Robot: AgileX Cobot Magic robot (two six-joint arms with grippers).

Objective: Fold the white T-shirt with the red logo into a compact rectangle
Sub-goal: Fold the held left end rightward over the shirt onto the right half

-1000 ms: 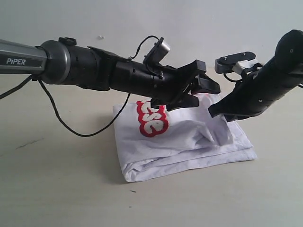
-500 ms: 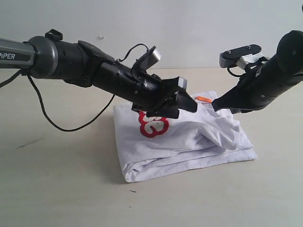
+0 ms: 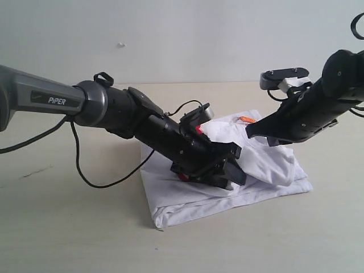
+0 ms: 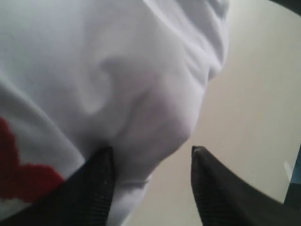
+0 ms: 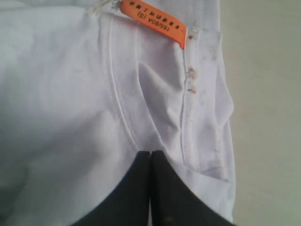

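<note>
The white T-shirt [image 3: 267, 165] lies folded in a rumpled stack on the table. My left gripper [image 3: 230, 166] is pressed low onto its middle. Its jaws stand apart in the left wrist view [image 4: 150, 149], with one finger [image 4: 96, 188] on the cloth and the other over bare table beyond a bulging fold of the shirt [image 4: 117, 70]. The red logo [image 4: 19, 176] shows beside that finger; in the exterior view the left arm hides most of it. My right gripper [image 3: 251, 134] hovers shut just over the collar [image 5: 117, 108], near the orange neck tag [image 5: 155, 21], with no cloth between its tips [image 5: 150, 153].
The shirt sits on a beige table [image 3: 68, 227] in front of a pale wall. A black cable [image 3: 85, 170] hangs from the left arm and loops over the table left of the shirt.
My left arm has swung down and forward onto the shirt, covering the logo, and its jaws have narrowed. The right gripper has stayed shut and shifted slightly left above the collar.
</note>
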